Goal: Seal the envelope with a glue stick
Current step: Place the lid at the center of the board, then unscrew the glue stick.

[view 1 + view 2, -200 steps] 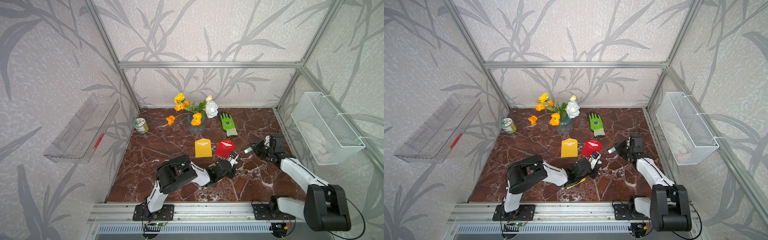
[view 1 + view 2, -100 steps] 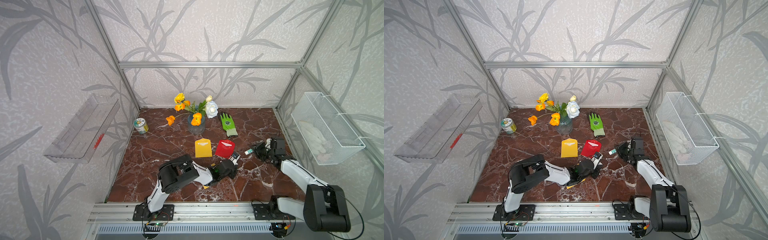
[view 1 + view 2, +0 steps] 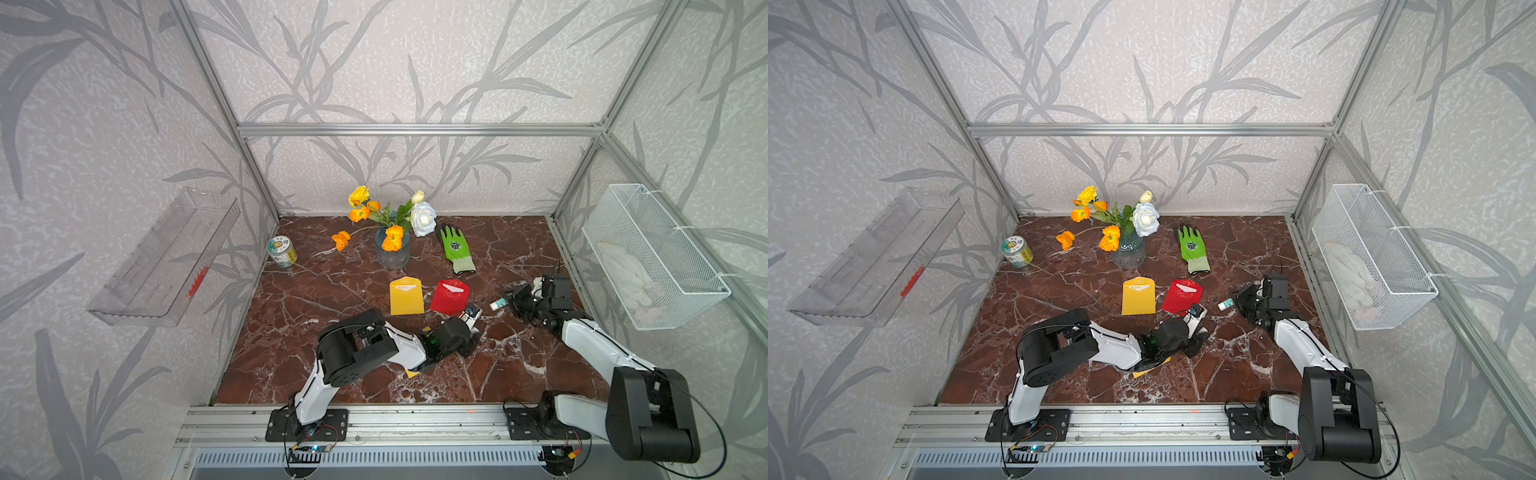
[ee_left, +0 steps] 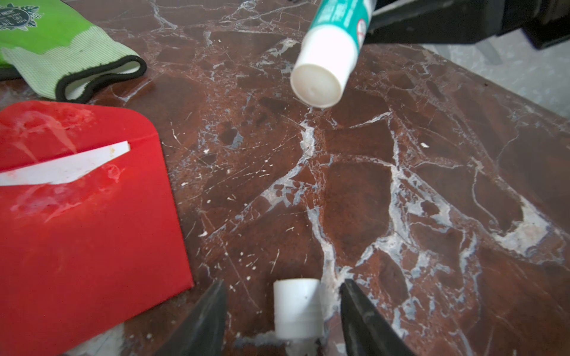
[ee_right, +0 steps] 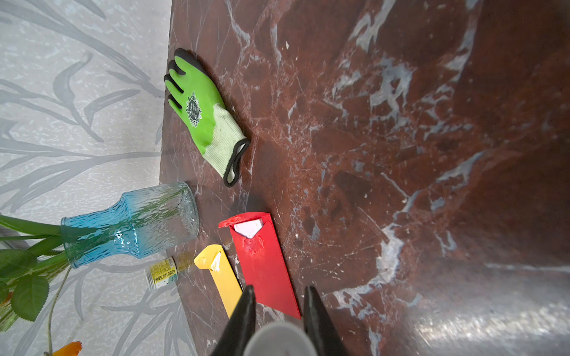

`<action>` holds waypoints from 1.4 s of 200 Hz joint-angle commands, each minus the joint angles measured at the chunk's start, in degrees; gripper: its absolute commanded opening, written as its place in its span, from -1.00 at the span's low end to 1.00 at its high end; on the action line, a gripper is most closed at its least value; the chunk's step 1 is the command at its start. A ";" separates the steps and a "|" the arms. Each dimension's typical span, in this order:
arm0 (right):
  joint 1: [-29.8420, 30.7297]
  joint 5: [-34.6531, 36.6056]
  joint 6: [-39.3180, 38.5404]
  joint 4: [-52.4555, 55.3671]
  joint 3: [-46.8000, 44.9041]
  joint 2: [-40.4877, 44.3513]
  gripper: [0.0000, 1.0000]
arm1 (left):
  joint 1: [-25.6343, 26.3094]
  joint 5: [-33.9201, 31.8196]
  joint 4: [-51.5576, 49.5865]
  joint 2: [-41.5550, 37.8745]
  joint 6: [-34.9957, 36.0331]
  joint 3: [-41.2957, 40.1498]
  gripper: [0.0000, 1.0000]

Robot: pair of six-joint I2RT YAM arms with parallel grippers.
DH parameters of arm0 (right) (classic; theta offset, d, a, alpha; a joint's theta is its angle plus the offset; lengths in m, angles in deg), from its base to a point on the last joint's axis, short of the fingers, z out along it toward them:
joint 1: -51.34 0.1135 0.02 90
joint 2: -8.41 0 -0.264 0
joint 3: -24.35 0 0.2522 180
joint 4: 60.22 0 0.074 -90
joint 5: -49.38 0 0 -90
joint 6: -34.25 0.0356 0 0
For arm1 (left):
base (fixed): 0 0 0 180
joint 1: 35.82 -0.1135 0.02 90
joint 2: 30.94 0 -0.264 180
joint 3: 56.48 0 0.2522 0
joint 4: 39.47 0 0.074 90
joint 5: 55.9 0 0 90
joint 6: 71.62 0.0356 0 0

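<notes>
- Left wrist view: the left gripper [image 4: 283, 286] stands with its dark jaws spread, a gap on each side of the white cap [image 4: 297, 308], which stands upright on the marble table [image 4: 370, 200] between them, touched by neither.
- Beyond the cap, the glue stick [image 4: 333, 46] is clamped in the right gripper [image 5: 279, 288], whose jaws are closed on its teal-labelled body; the stick is tilted, its white end angled down toward the marble.
- In both top views the stick [image 3: 497, 305] juts from the right gripper toward the red envelope [image 3: 450, 297], near that envelope's right edge but apart from it.
- The red envelope lies flat with its flap open, a white sheet showing at the mouth and pale smears on its face.
- A yellow envelope [image 3: 406, 296] lies just beside it on the left.
- Further back lie a green glove [image 3: 456, 248] and a glass vase [image 3: 392, 251] of flowers.
</notes>
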State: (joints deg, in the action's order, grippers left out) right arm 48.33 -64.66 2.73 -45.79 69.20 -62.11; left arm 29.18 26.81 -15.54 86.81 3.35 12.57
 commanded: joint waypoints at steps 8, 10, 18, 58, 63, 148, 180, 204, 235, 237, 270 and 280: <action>-0.16 0.32 -2.75 1.93 0.14 0.47 -1.00 | 0.17 2.11 -1.17 -0.45 0.72 1.86 0.26; -0.16 0.42 -2.76 2.01 0.05 0.52 -1.00 | 0.14 2.15 -1.14 -0.43 0.71 1.87 0.26; -0.16 0.73 -2.67 1.87 -0.38 0.64 -1.00 | 0.22 1.92 -1.10 -0.61 0.66 1.70 0.27; -0.16 -0.30 -3.27 0.83 -0.38 -0.70 -1.00 | 0.02 2.21 -1.47 -2.42 0.26 1.61 0.42; -0.16 -0.43 -3.72 0.83 -0.18 -0.83 -1.00 | -0.04 2.52 -1.63 -2.88 0.06 1.58 0.42; 3.86 -8.74 -10.44 -11.60 0.05 -4.19 -1.00 | -6.30 15.07 -11.71 -11.29 -6.78 5.51 0.68; 8.69 -8.39 -11.81 -11.81 1.24 -2.43 -1.00 | -9.02 19.66 -13.51 -11.91 -6.73 6.31 0.67; 11.35 -8.25 -11.15 -10.05 1.37 -0.94 -1.00 | -10.05 18.10 -14.91 -11.81 -5.60 7.29 0.66; 13.14 -7.65 -8.37 -10.03 -0.67 3.08 -1.00 | -10.32 18.51 -17.35 -10.71 -4.32 9.20 0.62; 13.23 -7.69 -8.38 -9.91 -0.68 3.34 -1.00 | -10.32 18.60 -17.45 -10.62 -4.31 9.26 0.62; 15.12 -7.61 -8.23 -6.49 -0.41 6.82 -1.00 | -10.60 19.14 -16.52 -10.26 -5.33 9.39 0.51; 15.39 -7.74 -7.90 -5.79 -0.55 7.52 -1.00 | -10.67 19.32 -16.64 -10.34 -5.54 9.65 0.48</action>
State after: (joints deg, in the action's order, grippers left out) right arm 62.76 -72.20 -5.90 -54.31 69.09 -56.84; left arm 18.86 44.91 -31.85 76.27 -2.13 20.59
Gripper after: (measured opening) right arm 0.262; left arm 0.757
